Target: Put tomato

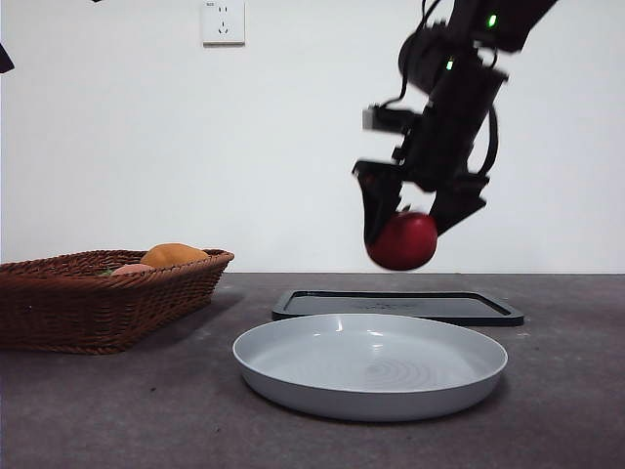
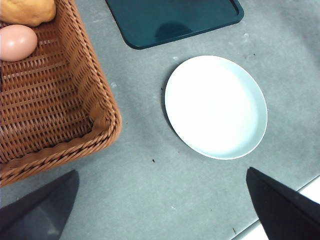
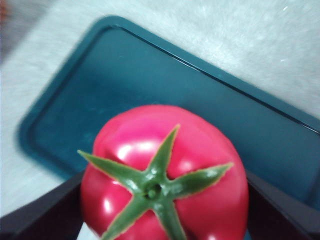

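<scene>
My right gripper point(image 1: 405, 230) is shut on the glossy red tomato point(image 1: 402, 241) and holds it in the air above the dark tray point(image 1: 395, 305), behind the white plate point(image 1: 371, 363). In the right wrist view the tomato point(image 3: 165, 175) with its green stem crown fills the space between the jaws, over the dark tray point(image 3: 100, 90). My left gripper point(image 2: 160, 210) is open and empty, high above the table near the plate point(image 2: 216, 106) and the basket point(image 2: 55, 100).
A brown wicker basket point(image 1: 98, 293) stands at the left, holding an orange-yellow fruit point(image 1: 174, 255) and a pale peach-pink fruit point(image 1: 132, 269). A wall socket point(image 1: 223, 21) is on the white wall behind.
</scene>
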{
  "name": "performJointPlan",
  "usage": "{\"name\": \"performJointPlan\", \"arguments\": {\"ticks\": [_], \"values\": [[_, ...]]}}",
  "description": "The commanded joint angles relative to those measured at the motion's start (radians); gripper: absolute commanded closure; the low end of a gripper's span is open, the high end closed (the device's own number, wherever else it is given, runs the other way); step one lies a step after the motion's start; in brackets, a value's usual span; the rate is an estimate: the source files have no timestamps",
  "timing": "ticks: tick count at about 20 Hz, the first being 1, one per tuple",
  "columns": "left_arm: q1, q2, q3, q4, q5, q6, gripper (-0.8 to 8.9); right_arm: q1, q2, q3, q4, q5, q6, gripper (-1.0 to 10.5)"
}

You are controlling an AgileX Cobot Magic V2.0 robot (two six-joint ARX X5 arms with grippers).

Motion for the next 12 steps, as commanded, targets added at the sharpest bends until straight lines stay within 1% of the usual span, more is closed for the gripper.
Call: {"name": "performJointPlan", "arguments": {"ticks": [1,5,9,12], "values": [[-0.005,0.003,0.018,0.004,0.006,0.008,1.91,0.005,0.053,0.029,0.039,-0.008,-0.008,5.9],[-0.005,0.003,0.018,0.003,0.006,0.008,1.91,0.007,0.108,0.029,0.060,-0.026,-0.009,6.0],[-0.005,0.003,0.018,0.003,0.006,0.008,1.91,0.007,0.122,0.029,0.060,-0.026,-0.011,5.9],[-0.005,0.003,0.018,0.003,0.006,0.008,1.91,0.007,0.122,0.029,0.053,-0.028,-0.013,5.6]]}}
